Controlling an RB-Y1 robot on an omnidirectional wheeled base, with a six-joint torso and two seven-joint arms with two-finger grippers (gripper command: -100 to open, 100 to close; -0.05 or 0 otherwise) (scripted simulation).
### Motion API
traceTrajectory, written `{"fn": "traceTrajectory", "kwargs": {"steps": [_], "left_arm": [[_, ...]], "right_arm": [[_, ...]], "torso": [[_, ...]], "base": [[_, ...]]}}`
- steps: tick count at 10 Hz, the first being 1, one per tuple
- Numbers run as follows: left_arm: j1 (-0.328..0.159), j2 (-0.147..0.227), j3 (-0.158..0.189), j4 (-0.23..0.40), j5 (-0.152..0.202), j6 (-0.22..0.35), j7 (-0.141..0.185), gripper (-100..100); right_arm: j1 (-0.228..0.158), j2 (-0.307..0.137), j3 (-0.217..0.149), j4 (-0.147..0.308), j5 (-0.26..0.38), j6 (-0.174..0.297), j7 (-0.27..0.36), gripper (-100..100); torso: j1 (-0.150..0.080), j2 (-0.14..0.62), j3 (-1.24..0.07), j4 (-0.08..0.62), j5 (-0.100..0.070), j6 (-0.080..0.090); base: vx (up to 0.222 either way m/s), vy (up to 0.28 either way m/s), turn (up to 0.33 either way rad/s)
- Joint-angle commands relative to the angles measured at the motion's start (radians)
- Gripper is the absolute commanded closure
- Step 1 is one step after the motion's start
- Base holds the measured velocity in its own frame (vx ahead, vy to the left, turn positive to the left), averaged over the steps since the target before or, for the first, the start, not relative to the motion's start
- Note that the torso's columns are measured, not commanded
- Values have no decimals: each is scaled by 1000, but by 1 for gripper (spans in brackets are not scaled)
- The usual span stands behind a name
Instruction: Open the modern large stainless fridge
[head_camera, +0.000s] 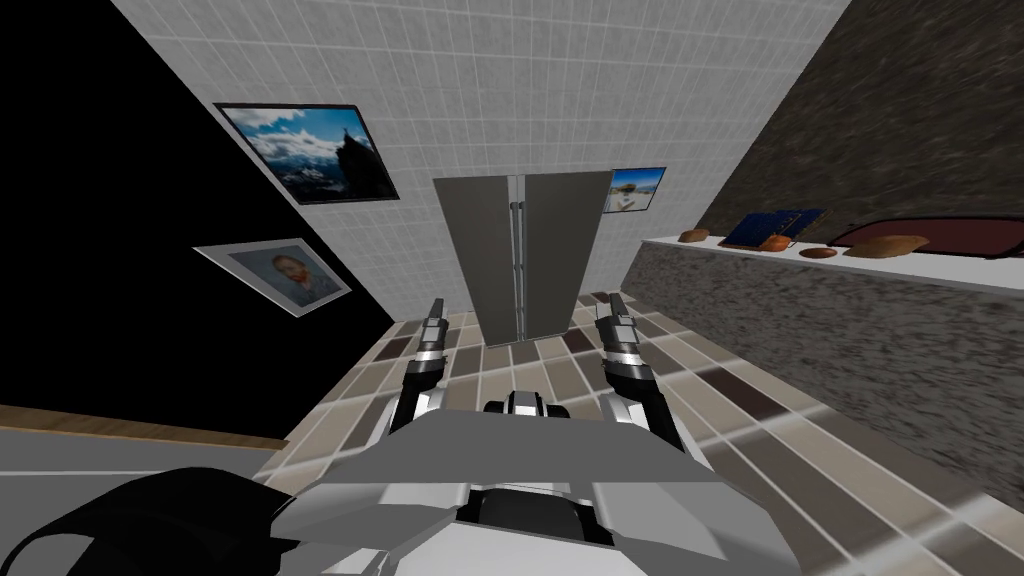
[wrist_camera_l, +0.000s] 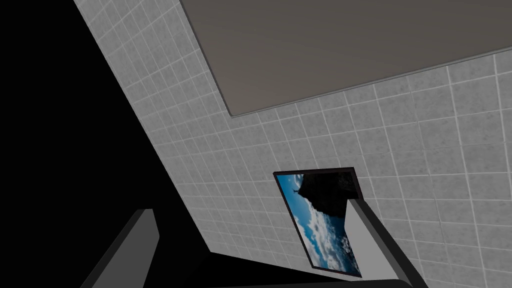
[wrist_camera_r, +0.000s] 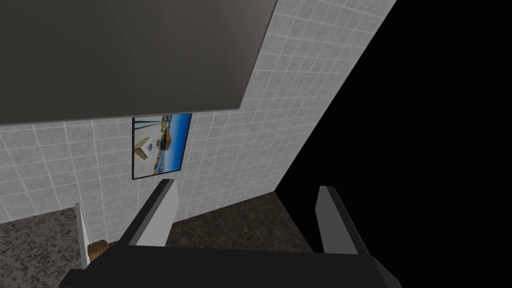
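Both grippers are empty and opened wide. The left gripper (head_camera: 435, 306) and the right gripper (head_camera: 615, 300) are held forward on either side of the chest, each pointing toward the fridge (head_camera: 480, 250) but well apart from it, with a stretch of tiled floor (head_camera: 520, 365) between. The step in hand looks like the approach, so I judge that the base should close the gap squarely before either arm reaches. The two handles (head_camera: 517, 255) sit together at the centre seam, so one gripper needs to come inward to the middle, set its open fingers either side of one vertical bar, and close only once the bar lies between them. Each door probably hinges at its outer edge, so the pull should follow an outward arc, and the base should leave room for the swing. The counter (head_camera: 800, 300) along the right side may crowd the right door, which makes the left door the likelier easy choice. The fridge stands straight ahead against the tiled wall (head_camera: 480, 90), between a framed mountain picture (head_camera: 305, 150) and a smaller framed picture (head_camera: 635, 188). It is a tall, plain grey double-door unit with a dull brushed finish. Both doors are shut flush, and the slim pale handles run side by side down much of the seam.
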Motion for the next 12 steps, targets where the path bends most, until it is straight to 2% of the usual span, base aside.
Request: {"fn": "traceTrajectory", "kwargs": {"steps": [1, 5, 6, 9, 10, 12], "left_arm": [[-42, 56, -6, 19, 24, 32, -10, -100], [-148, 167, -21, 66, 95, 121, -36, -100], [-157, 167, -21, 66, 95, 121, -36, -100], [-258, 264, -38, 109, 168, 212, -60, -100], [-272, 264, -38, 109, 168, 212, -60, -100], [-344, 333, -50, 140, 224, 276, -79, -100]], "right_arm": [[0, 0, 0, 0, 0, 0, 0, 0], [0, 0, 0, 0, 0, 0, 0, 0], [0, 0, 0, 0, 0, 0, 0, 0], [0, 0, 0, 0, 0, 0, 0, 0], [0, 0, 0, 0, 0, 0, 0, 0], [0, 0, 0, 0, 0, 0, 0, 0]], "torso": [[0, 9, -20, 10, 0, 0], [0, 13, -25, 14, 0, 0], [0, 13, -25, 14, 0, 0], [0, 13, -25, 14, 0, 0], [0, 12, -26, 14, 0, 0], [1, 14, -24, 14, 0, 0]], "base": [[29, -20, 3], [47, -27, 6], [46, -20, 2], [58, -25, 9], [57, -21, 3], [55, -19, 7]]}}
